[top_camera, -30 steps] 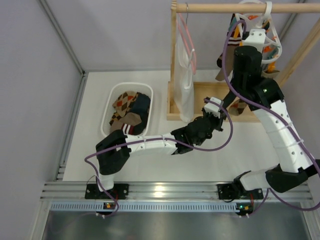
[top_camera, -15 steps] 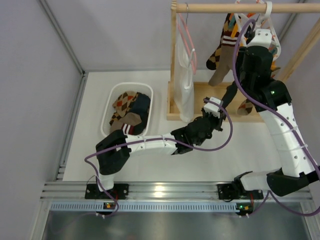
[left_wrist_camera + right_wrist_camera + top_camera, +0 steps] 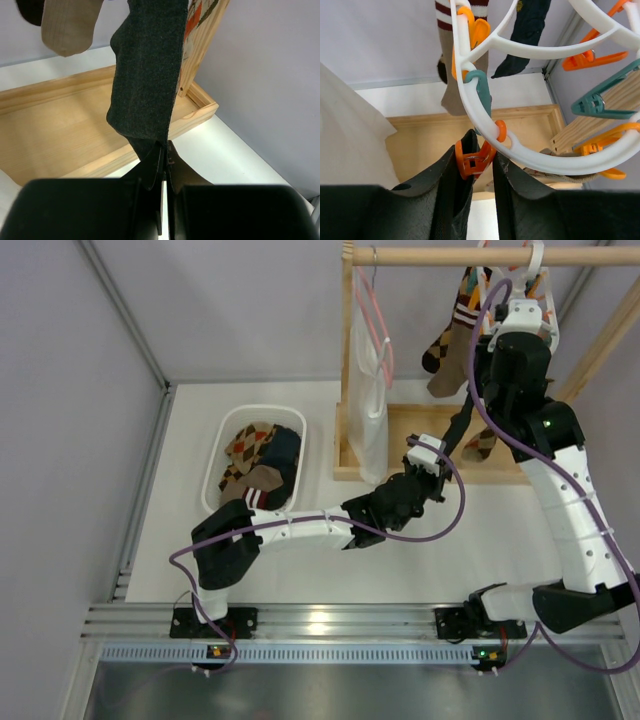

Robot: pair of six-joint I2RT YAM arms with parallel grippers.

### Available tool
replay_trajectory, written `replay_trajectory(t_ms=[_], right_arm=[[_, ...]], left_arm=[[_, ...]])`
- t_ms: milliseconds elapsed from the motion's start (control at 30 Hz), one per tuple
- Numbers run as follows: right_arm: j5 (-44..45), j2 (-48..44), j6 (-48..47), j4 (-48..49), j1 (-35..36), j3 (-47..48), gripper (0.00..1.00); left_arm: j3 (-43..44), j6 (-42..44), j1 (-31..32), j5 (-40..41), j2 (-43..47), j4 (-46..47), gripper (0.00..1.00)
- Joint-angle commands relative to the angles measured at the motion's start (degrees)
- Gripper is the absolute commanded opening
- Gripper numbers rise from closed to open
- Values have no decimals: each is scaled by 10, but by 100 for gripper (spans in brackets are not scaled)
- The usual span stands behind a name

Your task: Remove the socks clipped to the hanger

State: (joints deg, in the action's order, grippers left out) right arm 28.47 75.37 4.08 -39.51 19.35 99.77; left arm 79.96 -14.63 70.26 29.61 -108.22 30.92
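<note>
Your left gripper (image 3: 162, 167) is clamped on the toe of the dark navy fabric sock (image 3: 145, 75). Your right gripper (image 3: 482, 150) squeezes a small orange plastic clip (image 3: 470, 161) on the white plastic ring hanger (image 3: 545, 161). If you tug before the clip opens, the sock stretches or the hanger swings.

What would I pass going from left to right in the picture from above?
The white basket, then the white cloth bag, then the hanging striped sock, then the white clip hanger.

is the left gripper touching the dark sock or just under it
Touching. The left wrist view shows the left gripper shut on the lower tip of the dark sock, which is pinched between its fingers.
</note>
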Motion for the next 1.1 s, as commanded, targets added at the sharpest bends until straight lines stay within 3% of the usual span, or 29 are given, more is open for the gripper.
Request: replay_trajectory(t_ms=[0, 367, 867, 933, 1000, 1067], right_arm=[[-12, -15, -5, 58, -8, 4, 21], [-31, -41, 21, 84, -8, -32, 0], [-75, -57, 64, 126, -12, -87, 0], [-82, -63, 63, 130, -12, -93, 27], [-86, -80, 63, 136, -13, -110, 46], [-91, -94, 63, 137, -13, -121, 53]], left_arm=[[-2, 4, -1, 0, 30, 34, 0], [-17, -2, -5, 6, 36, 34, 0], [-65, -21, -11, -4, 77, 33, 0], [-92, -26, -11, -13, 115, 32, 0], [-149, -31, -11, -15, 168, 32, 0], [-212, -32, -11, -5, 205, 29, 0]])
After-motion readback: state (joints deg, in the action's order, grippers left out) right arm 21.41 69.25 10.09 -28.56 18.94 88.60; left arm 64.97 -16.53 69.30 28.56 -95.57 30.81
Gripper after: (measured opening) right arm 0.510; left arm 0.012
